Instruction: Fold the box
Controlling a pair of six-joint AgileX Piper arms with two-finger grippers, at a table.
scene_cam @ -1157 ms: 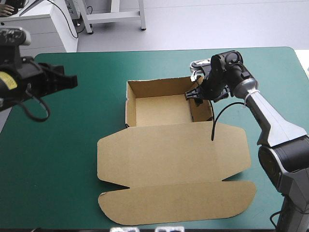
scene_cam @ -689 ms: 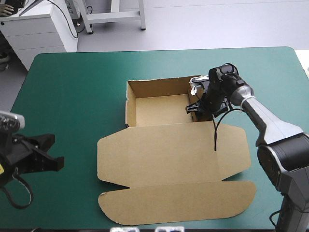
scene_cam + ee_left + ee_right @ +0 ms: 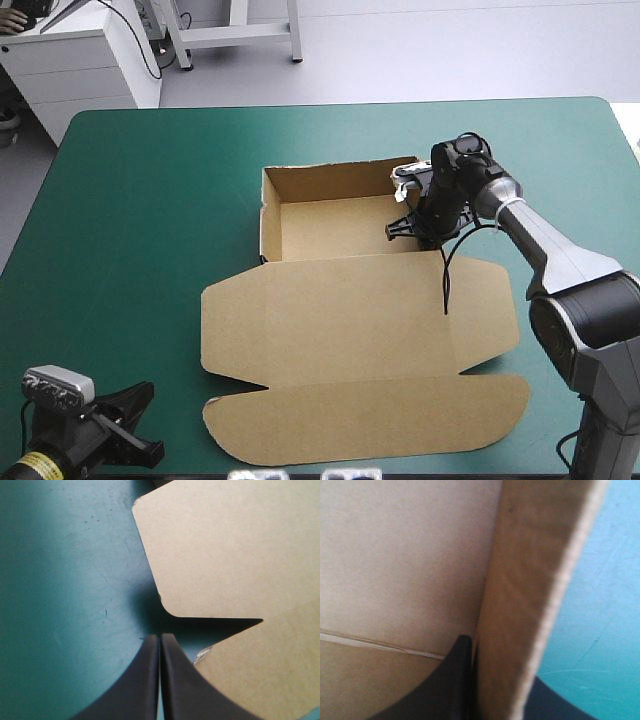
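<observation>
I see my right gripper (image 3: 414, 226) pinching the box (image 3: 350, 320) by its right wall (image 3: 530, 605), one black finger inside the tray, one outside. My left gripper (image 3: 160, 636) has its fingers pressed together, empty, with the lid (image 3: 225, 555) corner just ahead of them.

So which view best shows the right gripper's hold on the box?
Right wrist view: the right gripper is shut on the box wall, a finger each side. In the high view the wrist mostly covers it; the left wrist view shows only lid flaps.
</observation>
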